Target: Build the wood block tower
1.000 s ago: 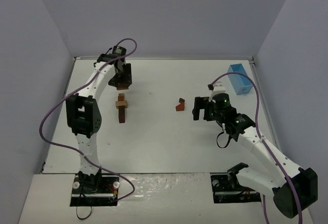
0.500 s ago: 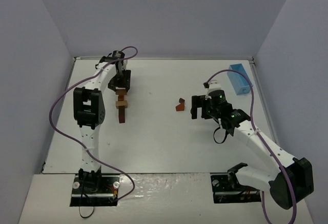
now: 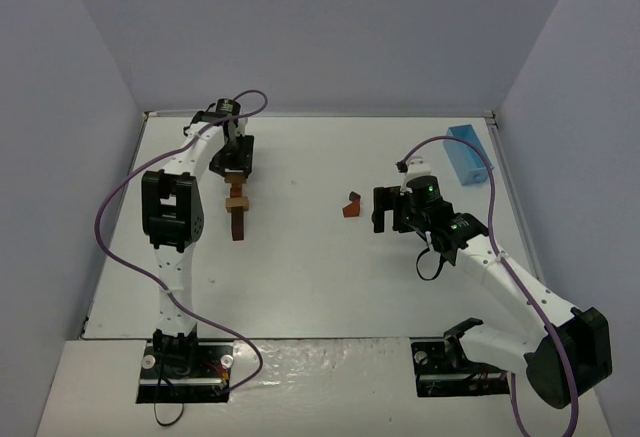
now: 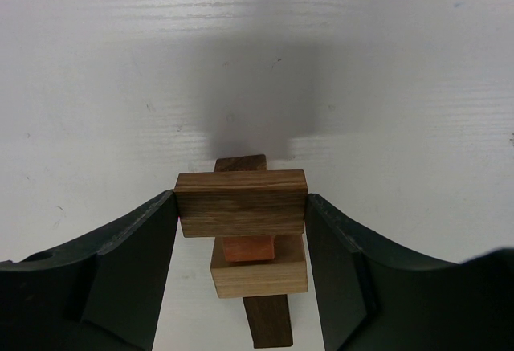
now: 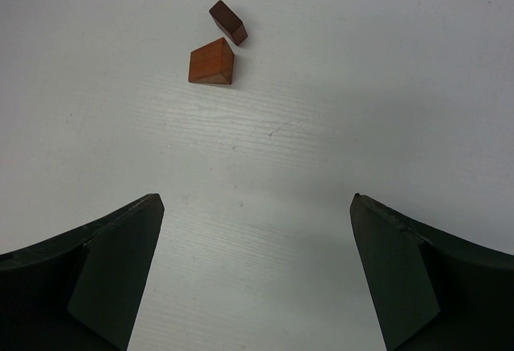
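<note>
The wood block tower (image 3: 237, 212) stands left of centre: a dark brown upright block (image 4: 267, 325), a tan block (image 4: 259, 277) on it, and a small reddish block (image 4: 247, 247) on top. My left gripper (image 3: 238, 160) is shut on a brown wood block (image 4: 241, 202) and holds it level right over the tower's top; I cannot tell if they touch. My right gripper (image 5: 255, 198) is open and empty, just right of two loose blocks (image 3: 350, 204): a reddish wedge (image 5: 212, 62) and a dark brown piece (image 5: 228, 22).
A light blue rectangular box (image 3: 463, 153) stands at the back right near the wall. Grey walls close the white table (image 3: 300, 277) on three sides. Purple cables loop off both arms.
The left arm's elbow swung right while its gripper kept the brown block over the tower. The right gripper moved slightly left, towards the two loose blocks.
</note>
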`<state>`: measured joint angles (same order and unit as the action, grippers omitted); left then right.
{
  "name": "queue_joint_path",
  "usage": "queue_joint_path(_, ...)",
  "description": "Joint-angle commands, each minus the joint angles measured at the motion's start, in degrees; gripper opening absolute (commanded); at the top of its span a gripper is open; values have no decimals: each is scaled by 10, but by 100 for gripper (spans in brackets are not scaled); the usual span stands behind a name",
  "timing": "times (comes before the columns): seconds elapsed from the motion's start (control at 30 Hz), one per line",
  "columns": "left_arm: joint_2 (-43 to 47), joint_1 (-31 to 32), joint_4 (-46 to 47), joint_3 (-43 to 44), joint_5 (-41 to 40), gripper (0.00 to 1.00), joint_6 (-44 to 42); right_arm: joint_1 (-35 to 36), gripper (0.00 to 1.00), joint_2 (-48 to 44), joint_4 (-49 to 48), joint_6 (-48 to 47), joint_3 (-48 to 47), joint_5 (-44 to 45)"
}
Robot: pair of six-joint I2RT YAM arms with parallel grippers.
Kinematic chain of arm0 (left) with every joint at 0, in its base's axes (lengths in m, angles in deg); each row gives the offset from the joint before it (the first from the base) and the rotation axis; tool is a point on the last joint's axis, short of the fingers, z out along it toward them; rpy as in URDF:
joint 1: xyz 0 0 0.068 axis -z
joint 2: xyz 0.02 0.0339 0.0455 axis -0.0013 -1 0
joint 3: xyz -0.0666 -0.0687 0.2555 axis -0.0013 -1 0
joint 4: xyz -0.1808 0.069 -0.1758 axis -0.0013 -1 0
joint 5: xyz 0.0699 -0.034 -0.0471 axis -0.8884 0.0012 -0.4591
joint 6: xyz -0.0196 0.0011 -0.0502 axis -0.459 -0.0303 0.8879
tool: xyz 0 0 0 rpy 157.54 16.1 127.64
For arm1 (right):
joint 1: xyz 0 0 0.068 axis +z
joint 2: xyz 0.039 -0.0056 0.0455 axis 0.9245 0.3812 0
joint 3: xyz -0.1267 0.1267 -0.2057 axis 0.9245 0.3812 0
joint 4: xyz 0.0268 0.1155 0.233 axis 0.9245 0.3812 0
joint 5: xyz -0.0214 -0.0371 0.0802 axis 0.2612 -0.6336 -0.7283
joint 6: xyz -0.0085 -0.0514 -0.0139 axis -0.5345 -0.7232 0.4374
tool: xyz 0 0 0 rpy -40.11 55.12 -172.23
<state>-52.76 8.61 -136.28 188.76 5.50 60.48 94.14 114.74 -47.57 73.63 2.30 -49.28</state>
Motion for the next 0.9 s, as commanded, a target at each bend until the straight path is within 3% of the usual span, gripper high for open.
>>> queue_joint_path(0.0,18,-4,24,1,7,2,0,-5,100,5,-28,-5,-22,-2)
queue_joint_path(0.87,33,-12,55,-49,10,3,15,-4,100,2,-29,-4,-17,-5)
